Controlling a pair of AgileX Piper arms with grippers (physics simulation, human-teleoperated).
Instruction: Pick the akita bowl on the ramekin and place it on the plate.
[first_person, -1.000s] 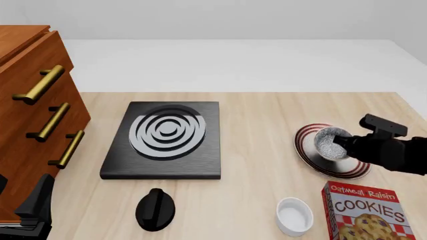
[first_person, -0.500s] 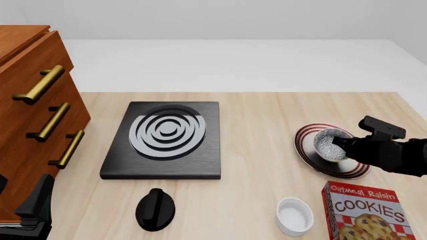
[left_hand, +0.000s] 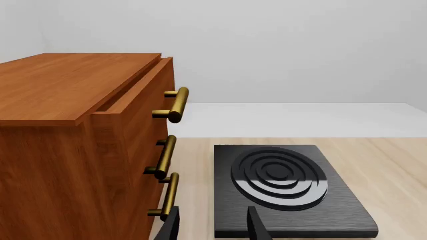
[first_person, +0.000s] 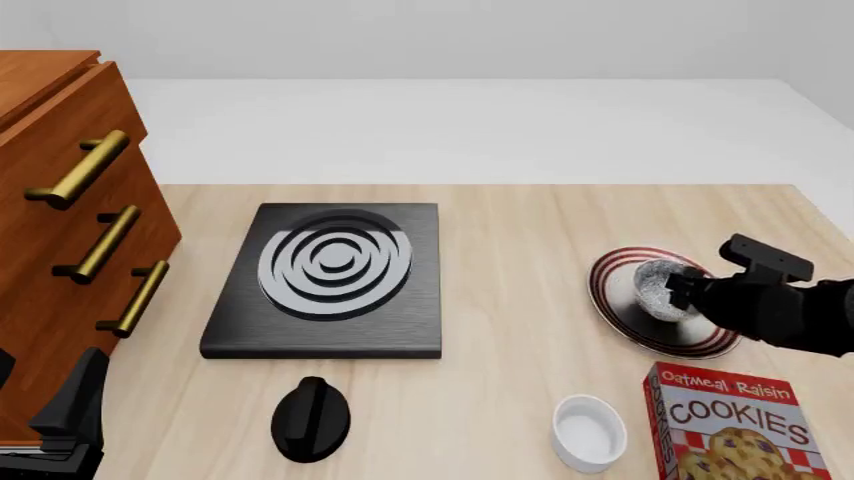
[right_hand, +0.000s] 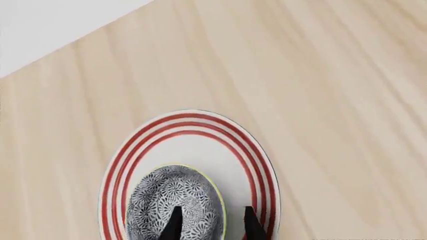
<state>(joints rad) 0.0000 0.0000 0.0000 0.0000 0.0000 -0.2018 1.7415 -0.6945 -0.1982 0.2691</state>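
The akita bowl (first_person: 654, 281) (right_hand: 167, 200), speckled grey inside, rests on the red-ringed plate (first_person: 617, 300) (right_hand: 193, 120) at the table's right. My right gripper (first_person: 678, 291) (right_hand: 211, 223) hangs just over it, open, with one finger above the bowl's inside and the other outside its rim, over the plate. The white ramekin (first_person: 589, 432) stands alone near the front edge, with nothing in it. My left gripper (left_hand: 212, 225) is open and holds nothing, low at the front left between the cabinet and the stove.
A black stove burner (first_person: 331, 272) (left_hand: 287, 185) lies mid-table, with a black knob (first_person: 310, 418) in front of it. A wooden cabinet (first_person: 67, 230) (left_hand: 73, 150) with brass handles fills the left. A cookies box (first_person: 731, 425) stands beside the ramekin.
The bowl has gone down from a raised hold onto the plate and now looks smaller. The right gripper has let it go and shifted slightly right. The left arm has not moved.
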